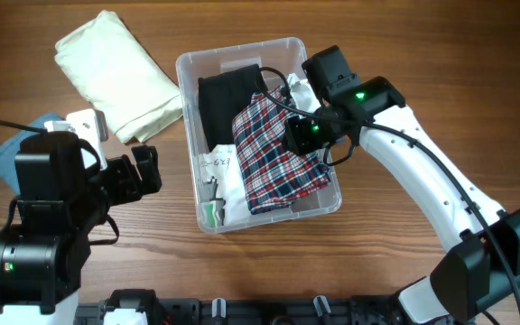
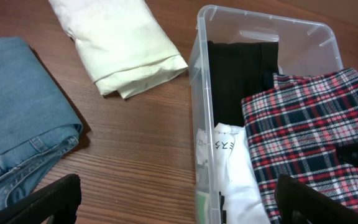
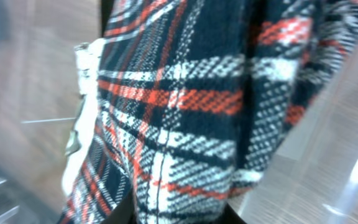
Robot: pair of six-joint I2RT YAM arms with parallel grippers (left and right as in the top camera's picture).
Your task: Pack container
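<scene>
Container (image 1: 189,135) sits mid-table with its long axis running away from my base. My right gripper (image 1: 303,135) is low over its right half, against the plaid garment (image 1: 273,167), but I cannot tell whether those jaws are clamped on the cloth. My left gripper (image 1: 149,169) hangs just left of it, jaws apart and empty, nearer the folded cream garment (image 1: 116,72).

container (image 1: 242,50): 1 | garments inside: 3 (plaid (image 1: 273,158), black (image 1: 224,99), white (image 1: 231,188)) | garments outside: 2 (cream (image 1: 120,72), denim (image 2: 17,106))
</scene>
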